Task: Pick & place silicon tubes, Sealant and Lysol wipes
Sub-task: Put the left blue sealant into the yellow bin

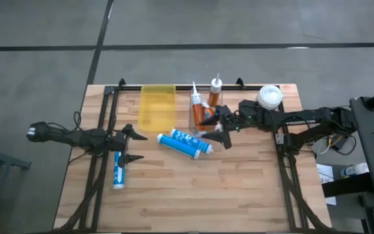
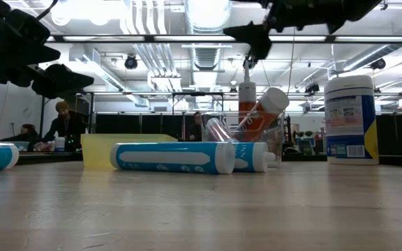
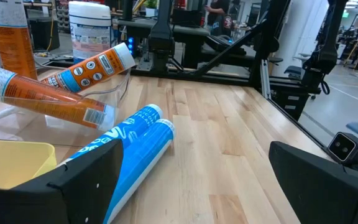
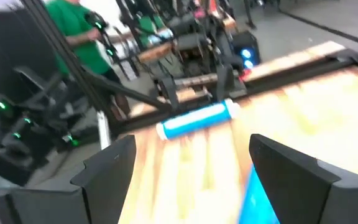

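Two blue-and-white silicone tubes (image 1: pixel 184 142) lie side by side on the table's middle; they also show in the left wrist view (image 3: pixel 135 146). A third tube (image 1: pixel 117 169) lies at the left. Orange sealant tubes (image 1: pixel 197 110) lean in a clear bin (image 3: pixel 104 93), and another (image 1: pixel 216 90) stands upright in it. The white Lysol wipes canister (image 1: pixel 269 97) stands upright at the far right. My left gripper (image 1: pixel 135 146) is open and empty, left of the two tubes. My right gripper (image 1: pixel 219 129) is open and empty, raised above the tubes' right end (image 4: pixel 253 193).
A yellow bin (image 1: pixel 157 107) stands at the far side, left of the clear bin. Bare wood lies across the table's near half (image 1: pixel 193 195). People (image 2: pixel 63 125) show in the room beyond the table.
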### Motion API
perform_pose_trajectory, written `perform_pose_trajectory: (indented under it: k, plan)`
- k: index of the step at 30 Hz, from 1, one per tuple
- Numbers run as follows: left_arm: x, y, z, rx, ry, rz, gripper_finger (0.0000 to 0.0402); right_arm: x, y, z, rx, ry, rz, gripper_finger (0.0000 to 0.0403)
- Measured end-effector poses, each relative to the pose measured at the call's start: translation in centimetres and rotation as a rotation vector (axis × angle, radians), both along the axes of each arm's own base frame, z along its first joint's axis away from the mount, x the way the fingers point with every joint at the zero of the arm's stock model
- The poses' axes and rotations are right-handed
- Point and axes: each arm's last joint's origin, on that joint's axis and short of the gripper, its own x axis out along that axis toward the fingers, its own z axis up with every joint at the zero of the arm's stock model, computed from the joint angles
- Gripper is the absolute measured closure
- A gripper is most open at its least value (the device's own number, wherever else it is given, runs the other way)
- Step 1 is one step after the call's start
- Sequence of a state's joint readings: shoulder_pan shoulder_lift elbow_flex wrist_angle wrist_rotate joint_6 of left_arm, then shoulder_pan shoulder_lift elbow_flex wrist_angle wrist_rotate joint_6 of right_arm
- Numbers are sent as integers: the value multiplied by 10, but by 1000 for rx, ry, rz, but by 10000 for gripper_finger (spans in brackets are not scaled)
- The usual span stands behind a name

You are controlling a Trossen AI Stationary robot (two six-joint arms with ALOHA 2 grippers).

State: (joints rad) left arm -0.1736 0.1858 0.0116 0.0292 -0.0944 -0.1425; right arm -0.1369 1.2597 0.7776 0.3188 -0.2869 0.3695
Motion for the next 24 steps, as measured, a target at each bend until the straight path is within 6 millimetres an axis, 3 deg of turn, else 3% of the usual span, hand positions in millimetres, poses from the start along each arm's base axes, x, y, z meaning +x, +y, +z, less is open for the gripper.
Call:
perform_pose_trajectory:
  k: [9,17,24]
  plan:
    - [0,0,0,0,1,0,3,-62,16,-9,-170,164,-283,106]
    - [0,0,0,0,1,0,3,-117,20,-14,-177,22,-293,99]
    - [0,0,0,0,0,0,3,-166,22,1,-193,-154,-305,90]
